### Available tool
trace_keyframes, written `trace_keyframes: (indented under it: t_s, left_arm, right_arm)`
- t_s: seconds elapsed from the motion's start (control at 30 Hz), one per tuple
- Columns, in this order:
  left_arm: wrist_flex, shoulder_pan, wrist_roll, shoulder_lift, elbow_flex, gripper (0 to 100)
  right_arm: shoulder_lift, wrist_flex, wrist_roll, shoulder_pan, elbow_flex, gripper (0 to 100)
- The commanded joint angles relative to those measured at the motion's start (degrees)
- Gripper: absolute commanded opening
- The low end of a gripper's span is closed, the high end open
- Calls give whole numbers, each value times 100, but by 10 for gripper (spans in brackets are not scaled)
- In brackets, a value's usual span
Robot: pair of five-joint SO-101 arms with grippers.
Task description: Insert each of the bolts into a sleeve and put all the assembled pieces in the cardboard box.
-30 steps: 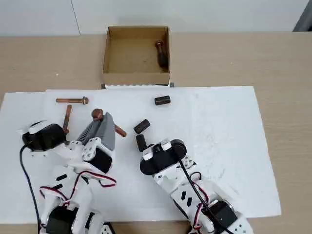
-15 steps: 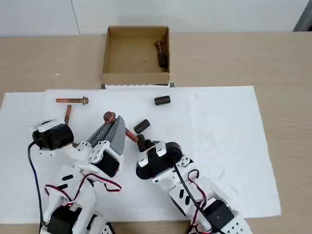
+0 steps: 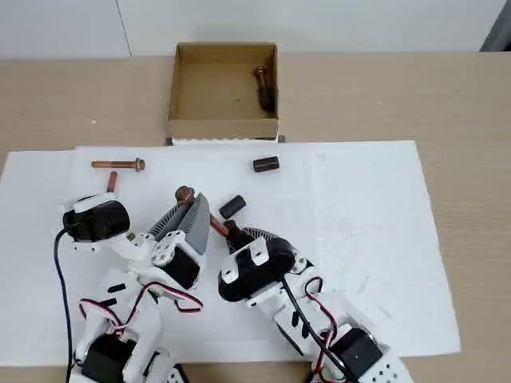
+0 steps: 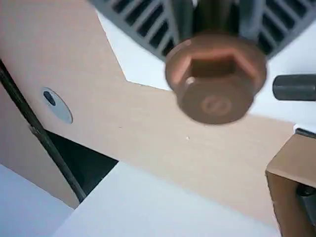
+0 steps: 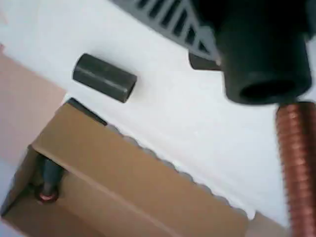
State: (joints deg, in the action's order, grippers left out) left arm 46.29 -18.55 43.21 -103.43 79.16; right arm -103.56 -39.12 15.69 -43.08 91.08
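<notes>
Left wrist view: stamp (image 4: 216,104) illegible on bolt (image 4: 216,74).

White sheet (image 3: 359,207) on wooden table (image 3: 447,96)

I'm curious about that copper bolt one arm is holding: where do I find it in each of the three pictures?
High view: the bolt is left of centre, clamped in the left gripper.
Left wrist view: the bolt is seen head-on, its hexagonal head close to the camera between the jaws.
Right wrist view: the bolt shows its threaded end beside the dark sleeve.
Shared landmark: the cardboard box.
</notes>
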Motion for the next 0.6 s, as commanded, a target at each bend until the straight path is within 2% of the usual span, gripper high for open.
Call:
trace_keyframes:
  t_s: [0.0, 0.57]
  left_arm:
    - [-158, -35, 18, -62, -31, 7]
    - [-158, -44, 26, -62, 13, 7]
  right_arm:
    - [-40, 163, 53, -40, -35, 3]
    - [-40, 171, 229, -40, -35, 3]
